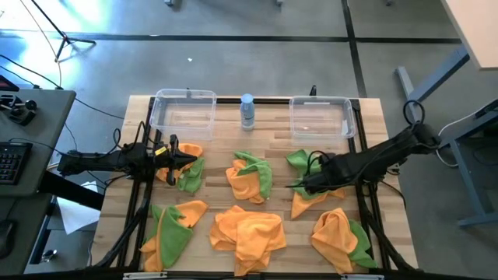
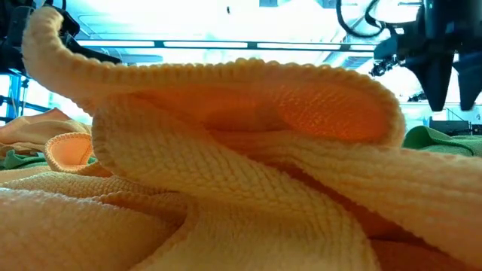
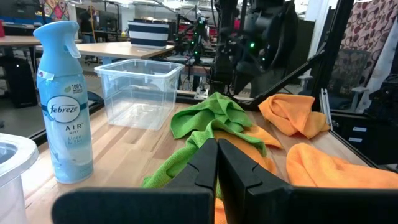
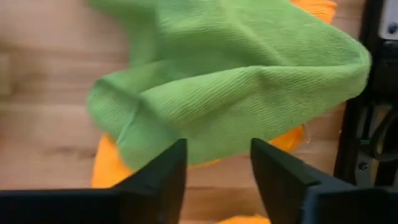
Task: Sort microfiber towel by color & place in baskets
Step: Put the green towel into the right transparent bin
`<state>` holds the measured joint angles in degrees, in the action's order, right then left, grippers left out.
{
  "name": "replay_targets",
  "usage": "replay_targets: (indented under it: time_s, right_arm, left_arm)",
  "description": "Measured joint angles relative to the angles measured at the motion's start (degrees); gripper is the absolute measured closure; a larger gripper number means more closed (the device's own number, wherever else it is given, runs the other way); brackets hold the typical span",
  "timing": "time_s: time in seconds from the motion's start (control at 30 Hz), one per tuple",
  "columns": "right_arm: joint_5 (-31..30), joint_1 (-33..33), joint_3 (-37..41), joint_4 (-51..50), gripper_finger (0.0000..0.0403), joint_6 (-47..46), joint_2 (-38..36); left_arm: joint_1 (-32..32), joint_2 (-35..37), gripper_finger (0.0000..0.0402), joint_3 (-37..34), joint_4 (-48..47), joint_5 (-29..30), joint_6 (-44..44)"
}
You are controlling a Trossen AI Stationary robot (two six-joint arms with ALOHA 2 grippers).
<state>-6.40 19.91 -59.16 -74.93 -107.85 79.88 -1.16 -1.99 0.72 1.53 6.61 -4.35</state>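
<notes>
Overhead, the wooden bench (image 1: 218,167) carries six heaps of small cloths, all mixing orange and green but the middle one of the row away from the tubs, which shows only orange: three in a row nearer the tubs and three along the edge away from them. The two clear tubs (image 1: 184,111) (image 1: 320,117) stand at the far edge, and neither holds a cloth that I can see; a spray bottle (image 1: 247,111) with a blue cap stands between them (its label reads Febreze in the left wrist view).

The right gripper (image 1: 298,186) hangs over the right-hand heap of the row nearer the tubs, just in front of the right tub. Its jaws stand apart and empty, with a green cloth (image 4: 230,81) directly beyond the two fingers and an orange cloth (image 4: 107,169) showing under it; no finger touches the fabric in the right wrist view.

The left gripper (image 1: 191,159) is held well above the left heap of the same row, pointing across the bench toward the middle. Its jaws are pressed together with nothing between them. Past its fingers the left wrist view shows another green cloth (image 3: 208,118) draped over orange ones, with the right tub behind.

The low view is almost filled by a folded orange cloth (image 2: 226,181) right at the lens.
</notes>
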Motion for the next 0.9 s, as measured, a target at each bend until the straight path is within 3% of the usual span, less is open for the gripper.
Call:
replay_targets:
  time_s: [0.17,0.3,0.67,0.9]
  right_arm:
    - [-0.01,-0.4,4.07,4.91,0.0141,-3.13,0.0]
    - [-0.04,-0.4,5.51,11.45,0.0113,-1.3,0.0]
    - [-5.18,-0.66,5.73,3.4,0.0109,0.79,1.91]
    - [-4.1,-2.98,5.73,7.81,0.0109,5.96,5.44]
  left_arm:
    - [-0.01,0.01,0.0402,0.01,-0.01,0.0,0.01]
    - [0.01,0.0,0.0401,-0.01,-0.01,0.0,0.0]
    - [0.01,-0.01,0.0402,0.01,0.03,-0.02,0.01]
    - [0.01,0.01,0.0402,0.0,0.01,0.0,0.01]
